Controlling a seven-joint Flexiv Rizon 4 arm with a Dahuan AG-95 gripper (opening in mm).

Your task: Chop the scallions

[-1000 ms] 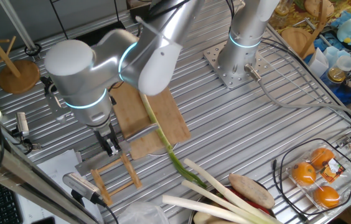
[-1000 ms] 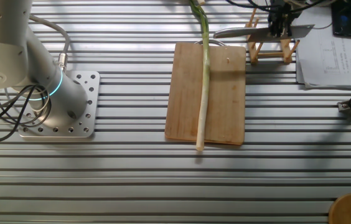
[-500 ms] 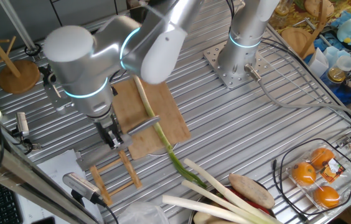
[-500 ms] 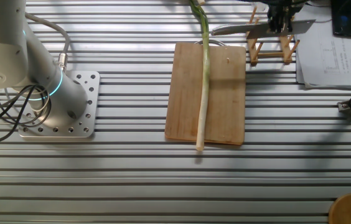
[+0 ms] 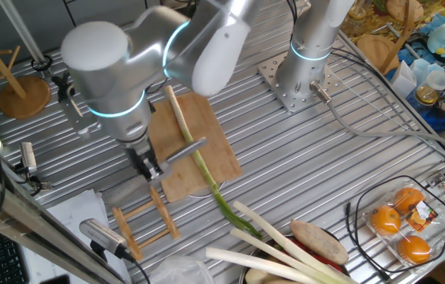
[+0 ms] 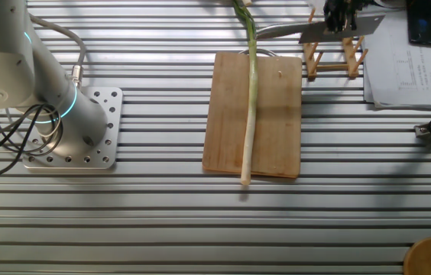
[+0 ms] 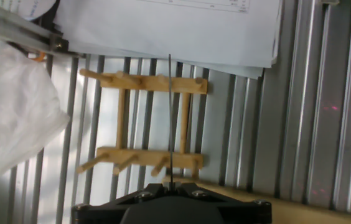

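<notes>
One long scallion (image 5: 193,154) (image 6: 251,99) lies lengthwise on the wooden cutting board (image 5: 215,142) (image 6: 277,122), its dark green tip running off the board's end. My gripper (image 5: 147,164) (image 6: 339,15) (image 7: 170,185) is shut on a knife. Its grey blade (image 5: 185,150) (image 6: 296,31) is held level, with the handle toward the scallion's green part. In the hand view the blade (image 7: 170,112) shows edge-on as a thin line over a small wooden rack (image 7: 145,123).
The wooden rack (image 5: 145,225) (image 6: 330,59) stands beside the board, with paper sheets (image 6: 406,69) (image 7: 182,25) beyond it and a white plastic bag (image 7: 7,106) near it. Thick pale stalks (image 5: 278,246) and a clear plastic pack of oranges (image 5: 402,221) lie farther off. A second arm's base (image 6: 74,130) is bolted nearby.
My gripper has lifted the knife up from the rack and carried it toward the board, so the handle now reaches close to the scallion. The scallion has not moved.
</notes>
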